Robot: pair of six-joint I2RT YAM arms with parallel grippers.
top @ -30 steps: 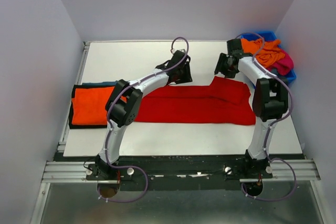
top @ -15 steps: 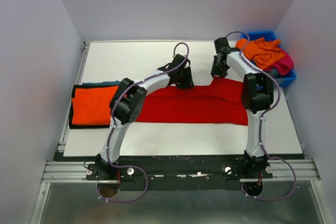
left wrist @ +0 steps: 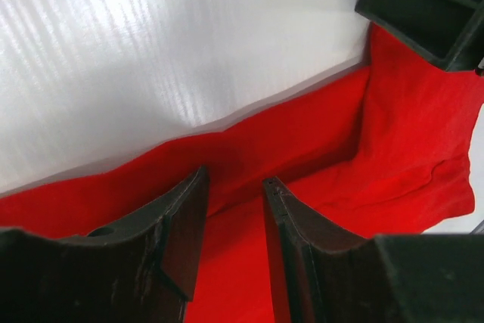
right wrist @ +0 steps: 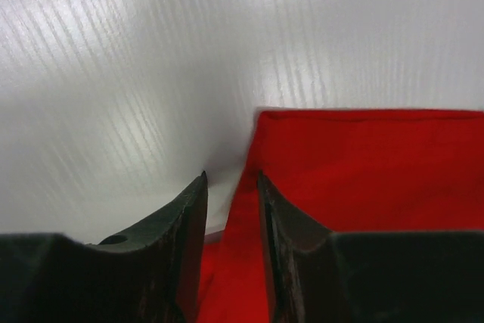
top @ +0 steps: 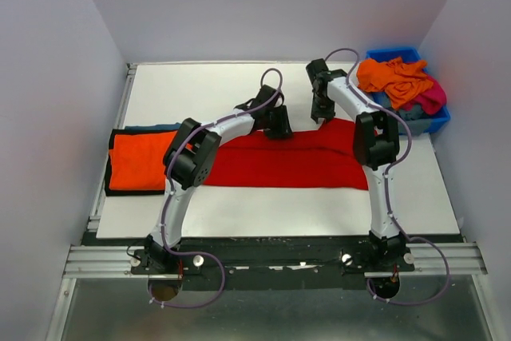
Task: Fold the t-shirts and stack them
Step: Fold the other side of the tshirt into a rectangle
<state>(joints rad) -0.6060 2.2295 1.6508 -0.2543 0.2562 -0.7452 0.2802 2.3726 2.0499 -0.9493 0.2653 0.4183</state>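
As the right arm swings in toward the middle of the frame, the folding of the big shirt moves on a step. At far left, a folded orange t-shirt [top: 136, 161] lies flat on the table [top: 200, 89], the start of the stack. Left of centre, the left pincer [top: 278, 123] has dipped to the far edge of the red t-shirt [top: 295, 161], its fingers part open over the red cloth. The red t-shirt stretches in a long band across mid-frame, and its right end is now partly hidden by the right arm. Right of centre, the right pincer [top: 319, 109], closing at the shirt's upper edge, has not yet moved it. At upper right, the blue bin [top: 441, 117] holds the unfolded t-shirts [top: 395, 77], orange and magenta among them. The folding looks under way, not finished.
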